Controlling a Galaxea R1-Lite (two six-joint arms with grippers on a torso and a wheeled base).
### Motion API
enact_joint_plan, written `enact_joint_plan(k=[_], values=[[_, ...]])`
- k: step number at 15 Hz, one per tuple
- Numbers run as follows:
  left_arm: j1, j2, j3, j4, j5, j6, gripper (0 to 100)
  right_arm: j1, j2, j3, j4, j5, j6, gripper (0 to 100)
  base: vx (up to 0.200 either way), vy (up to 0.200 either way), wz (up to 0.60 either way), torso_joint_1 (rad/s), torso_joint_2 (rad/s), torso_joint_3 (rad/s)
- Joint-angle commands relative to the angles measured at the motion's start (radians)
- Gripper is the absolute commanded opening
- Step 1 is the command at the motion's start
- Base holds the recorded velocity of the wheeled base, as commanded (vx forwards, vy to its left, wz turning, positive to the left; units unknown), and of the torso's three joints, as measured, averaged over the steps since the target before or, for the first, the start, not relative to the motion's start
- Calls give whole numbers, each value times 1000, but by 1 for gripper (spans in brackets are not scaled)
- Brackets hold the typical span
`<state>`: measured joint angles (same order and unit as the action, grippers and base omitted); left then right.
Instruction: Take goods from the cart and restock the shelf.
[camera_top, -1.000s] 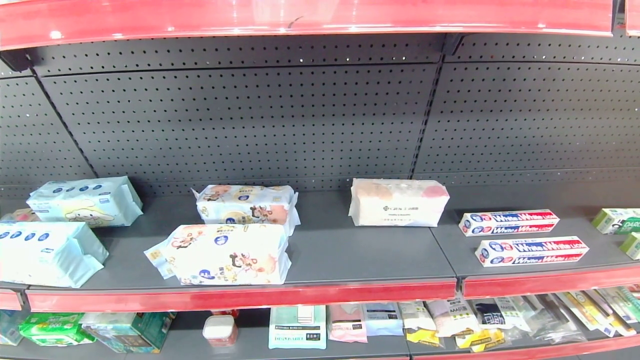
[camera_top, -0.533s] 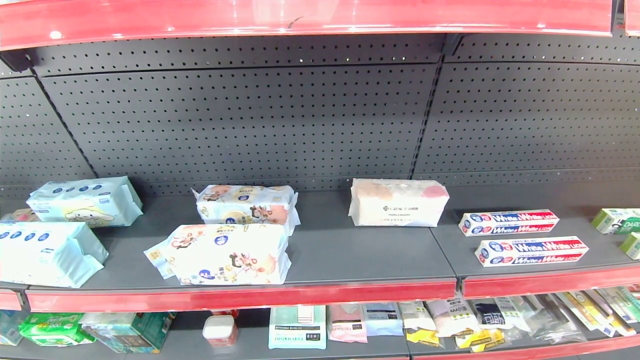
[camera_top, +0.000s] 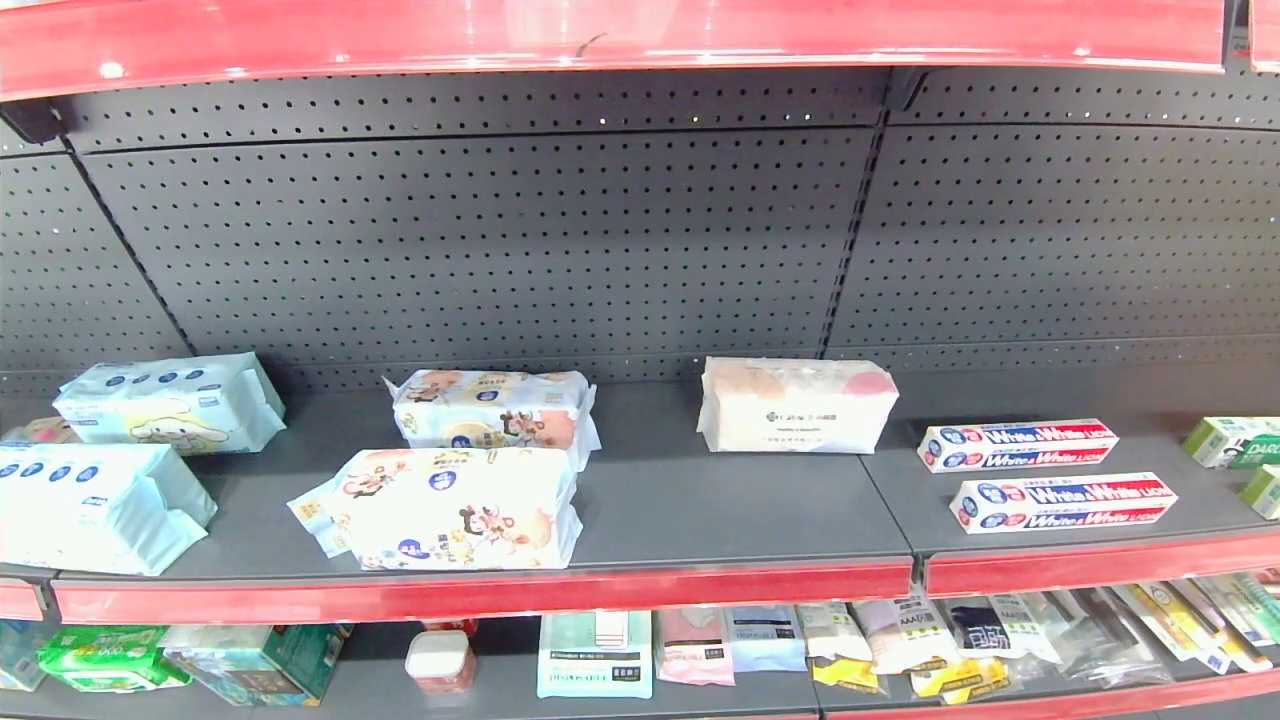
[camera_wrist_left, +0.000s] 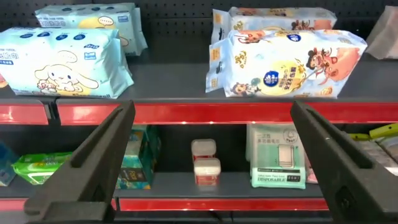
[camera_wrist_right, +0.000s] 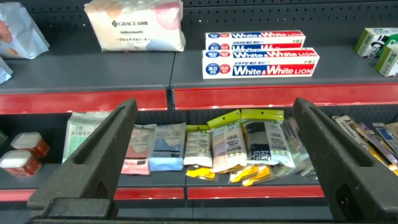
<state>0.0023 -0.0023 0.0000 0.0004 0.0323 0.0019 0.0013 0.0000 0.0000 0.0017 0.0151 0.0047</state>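
grey pegboard wall (camera_top: 480, 250), red trim (camera_top: 600, 30) w/ glare

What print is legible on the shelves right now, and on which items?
"White & White LION": both toothpaste boxes.
"GRACE": white tissue pack.
"DISPOSABLE": green pack on the lower shelf.
Print on the cartoon tissue packs, sachets and green boxes: too small to read.

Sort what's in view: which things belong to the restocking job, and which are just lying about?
Job: grey shelf; cartoon tissue packs; white tissue pack; toothpaste boxes; left hand and right hand, both open, empty.
Lying about: lower-shelf sachets; small jars.
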Motion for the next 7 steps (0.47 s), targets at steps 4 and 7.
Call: enact_joint_plan(k=[4,7], values=[[-1,2,-2,0,0,1,100,0,2,0,1,3,-3,100,0,0,0,0,0,0],[-1,2,0,0,0,1,100,0,2,0,0,2,-2,100,0,0,0,0,0,0]])
